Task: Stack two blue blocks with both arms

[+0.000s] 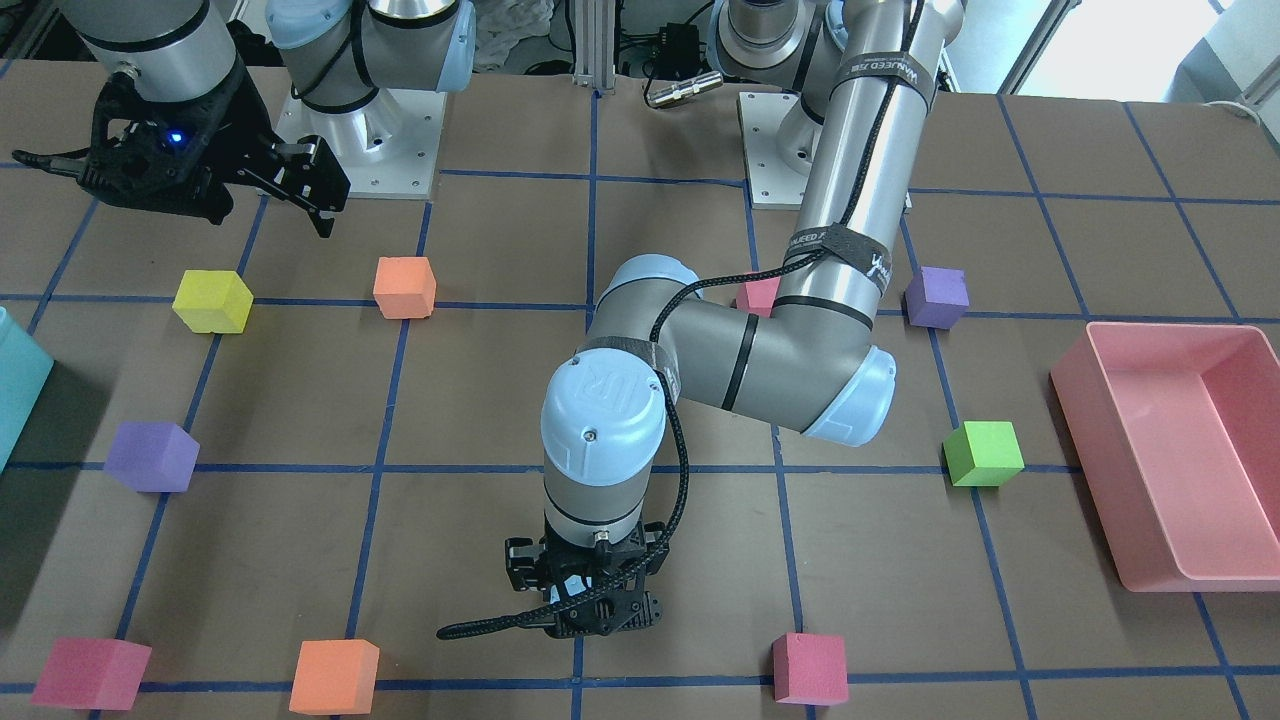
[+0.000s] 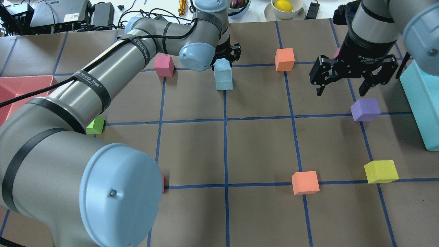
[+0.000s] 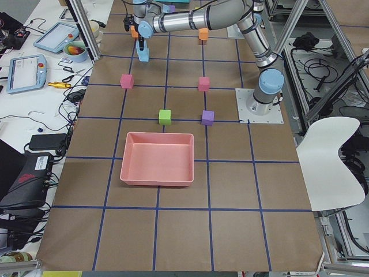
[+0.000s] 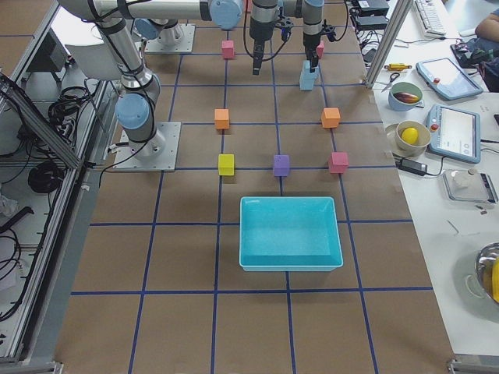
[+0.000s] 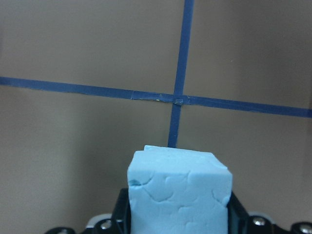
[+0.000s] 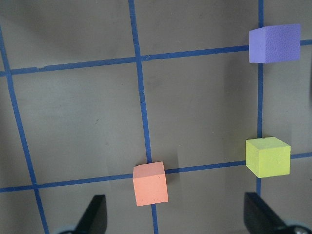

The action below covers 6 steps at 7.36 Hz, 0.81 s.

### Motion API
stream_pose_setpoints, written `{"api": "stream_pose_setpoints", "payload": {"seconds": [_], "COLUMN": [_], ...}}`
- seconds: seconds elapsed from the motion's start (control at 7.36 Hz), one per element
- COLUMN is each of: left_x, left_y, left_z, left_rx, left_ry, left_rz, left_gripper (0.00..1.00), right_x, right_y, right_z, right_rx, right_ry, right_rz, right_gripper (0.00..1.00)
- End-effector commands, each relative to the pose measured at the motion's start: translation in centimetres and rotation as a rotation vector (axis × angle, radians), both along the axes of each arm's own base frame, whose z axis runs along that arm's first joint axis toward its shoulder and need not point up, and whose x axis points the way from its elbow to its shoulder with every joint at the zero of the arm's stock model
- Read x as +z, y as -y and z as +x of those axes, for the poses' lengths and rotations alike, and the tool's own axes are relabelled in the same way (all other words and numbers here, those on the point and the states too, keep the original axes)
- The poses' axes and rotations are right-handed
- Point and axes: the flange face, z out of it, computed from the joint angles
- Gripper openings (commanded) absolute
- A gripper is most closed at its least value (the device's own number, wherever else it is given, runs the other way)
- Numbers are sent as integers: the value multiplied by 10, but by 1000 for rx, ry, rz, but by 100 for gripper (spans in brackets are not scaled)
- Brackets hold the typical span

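Two pale blue blocks stand stacked on a blue tape line at the far middle of the table: the upper blue block (image 2: 222,65) sits on the lower blue block (image 2: 224,83). My left gripper (image 2: 223,61) reaches down over the stack and is opening around the upper block, which fills the bottom of the left wrist view (image 5: 178,190) between the black fingers (image 5: 122,212). The front-facing view shows the left gripper (image 1: 590,612) from behind, hiding the blocks. My right gripper (image 2: 340,92) hangs open and empty above the table to the right, with its fingers (image 6: 95,214) wide apart.
An orange cube (image 2: 284,59) lies between the two grippers. A purple cube (image 2: 365,109), a yellow cube (image 2: 380,171) and an orange cube (image 2: 304,182) lie below the right gripper. A pink cube (image 2: 163,66) sits left of the stack. A teal bin (image 2: 422,103) stands at the right edge, a pink bin (image 1: 1160,575) on the left arm's side.
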Motion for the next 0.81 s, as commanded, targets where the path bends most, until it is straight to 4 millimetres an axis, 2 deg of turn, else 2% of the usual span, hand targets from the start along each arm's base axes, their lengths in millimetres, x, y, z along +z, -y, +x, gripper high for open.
{"api": "stream_pose_setpoints", "payload": {"seconds": [0.0,0.14,0.41,0.54,0.68], "left_x": [33,69,145,166,187], "left_y": [-5,-6,-11,-22,-45], "left_z": [8,36,135,176,206], "left_rx": [-2,-27,-171,-173,-233], "left_ry": [-3,12,62,79,87], "left_rz": [-26,-14,14,60,131], "left_gripper": [100,100,100,100,100], "right_x": [2,3,3,3,3], "right_y": [-1,-3,-2,-3,-3], "right_z": [0,2,1,2,2], "right_rx": [1,2,1,3,5], "right_ry": [0,5,6,8,10], "right_rz": [-6,-7,-9,-9,-9], "right_gripper": [100,100,100,100,100]}}
